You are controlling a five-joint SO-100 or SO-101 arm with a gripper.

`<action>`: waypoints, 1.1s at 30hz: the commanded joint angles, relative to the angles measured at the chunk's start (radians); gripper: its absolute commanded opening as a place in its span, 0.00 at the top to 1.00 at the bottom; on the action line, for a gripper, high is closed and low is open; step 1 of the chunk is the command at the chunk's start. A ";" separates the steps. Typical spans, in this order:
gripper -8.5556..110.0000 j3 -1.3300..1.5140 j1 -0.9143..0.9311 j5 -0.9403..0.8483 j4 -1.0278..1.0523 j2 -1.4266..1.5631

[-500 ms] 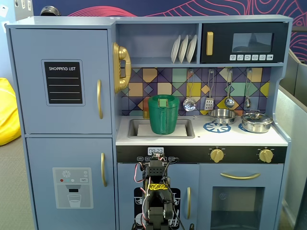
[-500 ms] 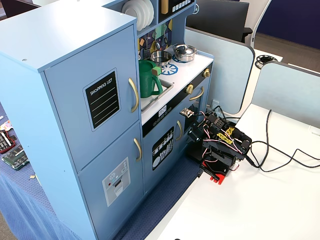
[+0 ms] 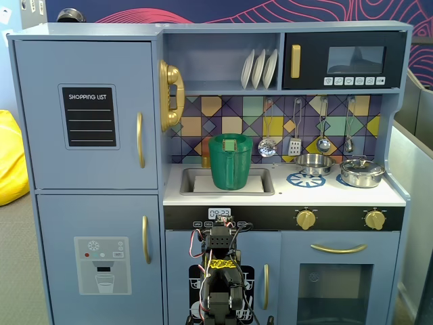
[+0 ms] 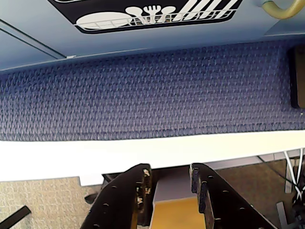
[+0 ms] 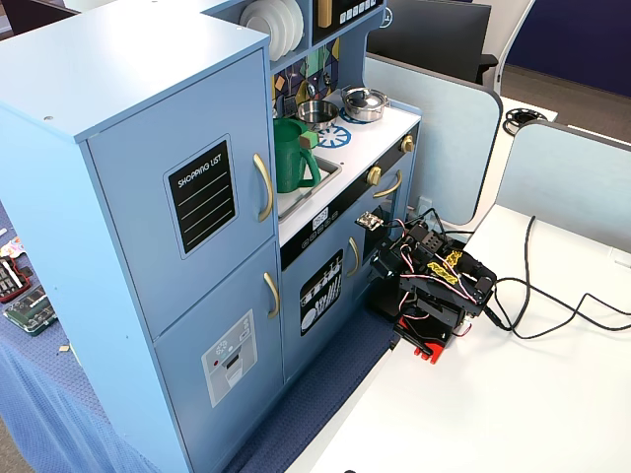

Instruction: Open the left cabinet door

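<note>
From where I sit, the left cabinet door (image 3: 86,114) with its black shopping-list panel (image 3: 88,116) fills the upper left of the toy kitchen in both fixed views, lying flush and closed, its gold bar handle (image 3: 140,139) upright along its right edge. My arm (image 5: 432,284) is folded low on the white table (image 5: 513,394) in front of the small door with the dish-rack print (image 5: 320,292), well apart from that handle. In the wrist view my claw (image 4: 170,183) is parted a little and holds nothing, pointing at the blue woven mat (image 4: 152,90) below the cabinet.
</note>
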 commanded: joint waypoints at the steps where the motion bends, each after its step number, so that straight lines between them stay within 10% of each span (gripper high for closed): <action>1: 0.93 0.066 -0.023 0.037 0.031 -0.006; 21: 0.83 -0.930 -0.465 0.029 -0.650 -0.497; 33: 0.76 -1.049 -0.580 -0.130 -0.969 -0.600</action>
